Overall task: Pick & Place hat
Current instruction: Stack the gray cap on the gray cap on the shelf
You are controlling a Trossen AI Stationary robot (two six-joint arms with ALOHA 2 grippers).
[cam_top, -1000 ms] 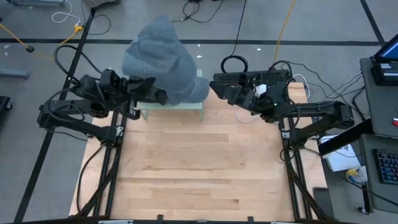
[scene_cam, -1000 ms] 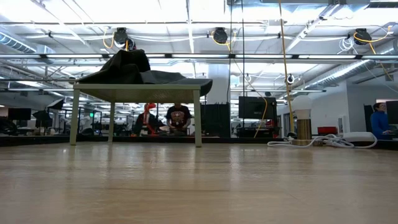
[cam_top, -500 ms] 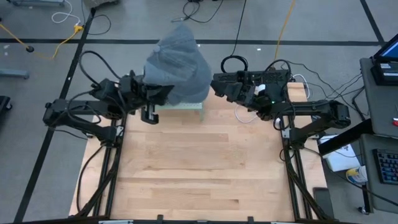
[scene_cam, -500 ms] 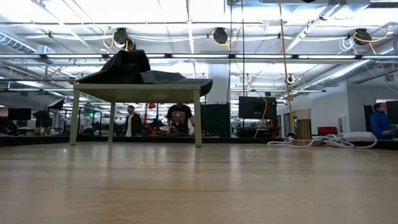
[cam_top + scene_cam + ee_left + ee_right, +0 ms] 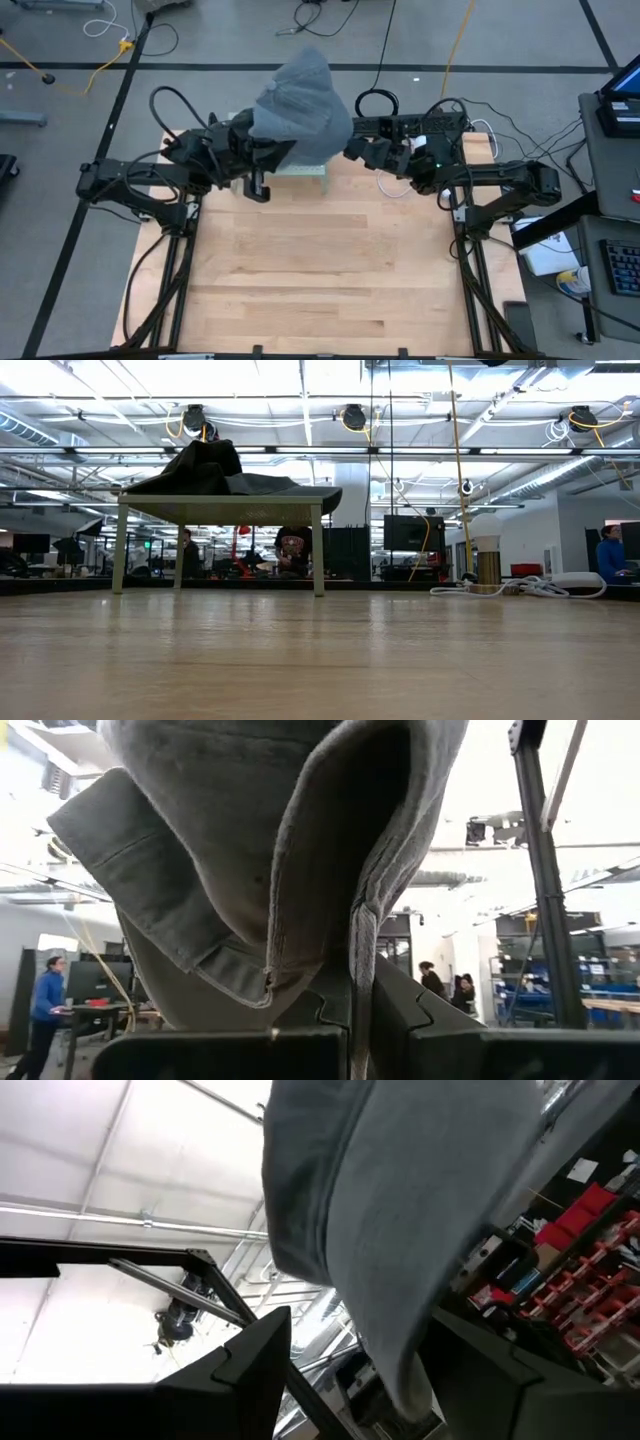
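Note:
A grey hat (image 5: 300,105) hangs in the air above the table's far edge, over a small pale green stand (image 5: 305,172). My left gripper (image 5: 272,152) is shut on the hat's lower left side. My right gripper (image 5: 352,148) is at the hat's right side and is open. In the right wrist view a hanging part of the hat (image 5: 400,1280) comes down between its two fingers; whether it touches them I cannot tell. In the low view the stand (image 5: 225,500) bears a dark cloth heap (image 5: 205,468); neither gripper shows there. My left gripper pinches the hat's stitched rim (image 5: 362,935) between its two fingers, where the cloth is folded over into more than one layer. The fingers slant upward, coming from the table's left. The hat rises above them, slack and bulging, lifted clear of the stand.
Bare wood tabletop (image 5: 320,270) spreads from the stand to the near edge. Cables (image 5: 375,100) lie behind the far edge, and a coiled white cable (image 5: 520,588) lies at the back right. A desk with a screen (image 5: 615,110) stands to the right. People move in the room behind.
My left gripper has carried the hat toward the table's right, sinking slightly, up to my right gripper. The hat stays lifted and now overlaps the right gripper's fingers. The right gripper has stayed in place. The dark heap on the stand has not moved.

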